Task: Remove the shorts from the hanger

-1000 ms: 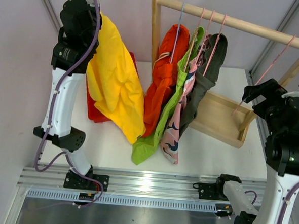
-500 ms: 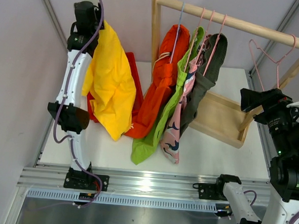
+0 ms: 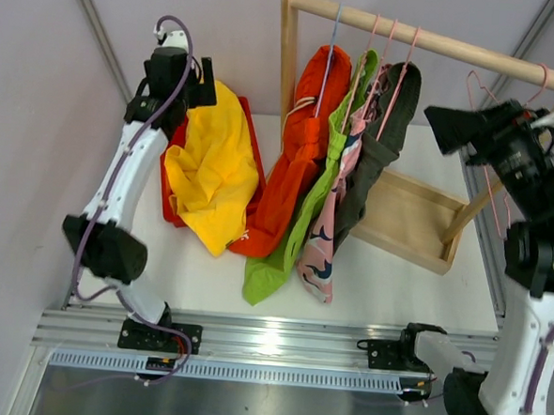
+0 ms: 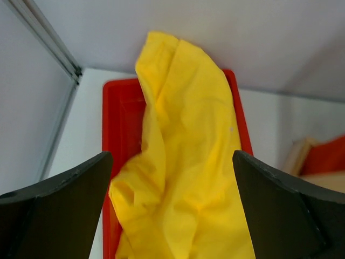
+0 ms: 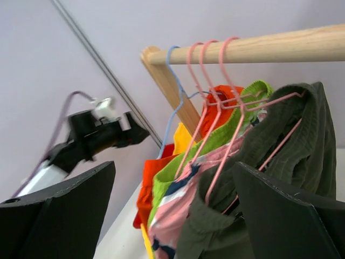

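Observation:
The yellow shorts [image 3: 213, 171] [image 4: 183, 162] lie crumpled over a red bin [image 3: 169, 201] [image 4: 121, 118] at the back left. My left gripper [image 3: 186, 75] [image 4: 171, 178] hangs open well above them, touching nothing. Orange shorts [image 3: 300, 143], lime green shorts [image 3: 328, 173], pink patterned shorts [image 3: 320, 243] and dark olive shorts [image 3: 379, 148] [image 5: 291, 151] hang on hangers from the wooden rail [image 3: 428, 38] [image 5: 253, 46]. My right gripper [image 3: 442, 122] [image 5: 172, 178] is open and empty, raised to the right of the dark olive shorts and facing them.
An empty pink hanger [image 3: 473, 83] hangs at the rail's right end behind my right arm. A wooden tray [image 3: 408, 216] sits under the rail on the right. The rack's upright post [image 3: 286, 67] stands between the red bin and the hanging shorts.
My left gripper opened and let the yellow shorts drop onto the red bin. My right arm rose and swung left toward the hanging shorts.

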Robot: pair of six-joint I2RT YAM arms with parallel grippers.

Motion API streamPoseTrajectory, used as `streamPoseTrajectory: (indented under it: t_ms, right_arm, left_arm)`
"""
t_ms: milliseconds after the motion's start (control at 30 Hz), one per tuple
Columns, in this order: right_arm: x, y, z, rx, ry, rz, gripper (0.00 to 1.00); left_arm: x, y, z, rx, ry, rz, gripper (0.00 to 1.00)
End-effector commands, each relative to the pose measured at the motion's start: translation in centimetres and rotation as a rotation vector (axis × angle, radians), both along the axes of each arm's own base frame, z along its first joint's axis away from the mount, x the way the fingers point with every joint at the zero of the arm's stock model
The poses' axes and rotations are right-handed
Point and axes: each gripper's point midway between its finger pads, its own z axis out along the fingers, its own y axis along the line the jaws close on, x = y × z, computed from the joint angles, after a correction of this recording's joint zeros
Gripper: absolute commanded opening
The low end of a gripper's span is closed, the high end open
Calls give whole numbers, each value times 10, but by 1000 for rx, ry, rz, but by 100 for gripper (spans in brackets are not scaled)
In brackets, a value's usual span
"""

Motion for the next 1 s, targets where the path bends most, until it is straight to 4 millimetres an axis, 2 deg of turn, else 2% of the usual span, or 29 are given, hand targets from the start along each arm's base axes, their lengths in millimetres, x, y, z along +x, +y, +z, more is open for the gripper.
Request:
streamPoseTrajectory:
  t_ms: [0, 33, 67, 100, 133, 167, 200, 233, 267, 300, 400, 533, 600, 833, 967]
  right_arm:
    - [44, 2, -8, 11, 41, 0, 99]
    - [58, 4, -14, 8, 59, 2, 98]
    - [68, 1, -14, -2, 52, -20, 98]
    - [72, 10, -16, -5, 59, 0, 97]
    - [84, 21, -24, -16, 81, 28, 91]
    - [91, 22, -29, -32, 94, 9, 91]
    - [96, 26, -28, -41, 95, 7, 89]
    - [98, 38, -33, -52, 108, 33, 85]
    - [110, 42, -42, -59, 131, 23, 85]
    - [113, 45, -45, -68, 136, 23, 84]
    - [124, 55, -55, -78, 157, 12, 80]
    - [134, 57, -70, -81, 181, -15, 67]
    - [137, 55, -74, -80, 190, -38, 62]
    - [134, 46, -87, -80, 198, -87, 54]
    - [144, 45, -99, -91, 216, -99, 50]
  left_arm:
    - [-70, -17, 69, -82, -181, -86, 99]
    - [-81, -20, 49, -79, -149, -104, 99]
    - [-105, -22, 56, -91, -188, -122, 99]
    - [-117, -22, 58, -105, -208, -133, 99]
    - [-127, -25, 38, -119, -178, -146, 99]
    - [-149, -22, 55, -147, -243, -160, 99]
    - [-156, -28, 22, -157, -186, -193, 99]
    - [-164, -30, 21, -175, -199, -212, 99]
    - [-172, -31, 20, -184, -206, -225, 100]
    - [-184, -32, 12, -189, -198, -243, 99]
    - [-200, -29, 4, -187, -186, -247, 99]
    - [-211, -29, -11, -179, -160, -260, 99]
    - [-215, -28, -11, -181, -176, -266, 99]
    - [-218, -27, -18, -178, -197, -264, 99]
    - [-214, -30, -25, -186, -186, -272, 99]
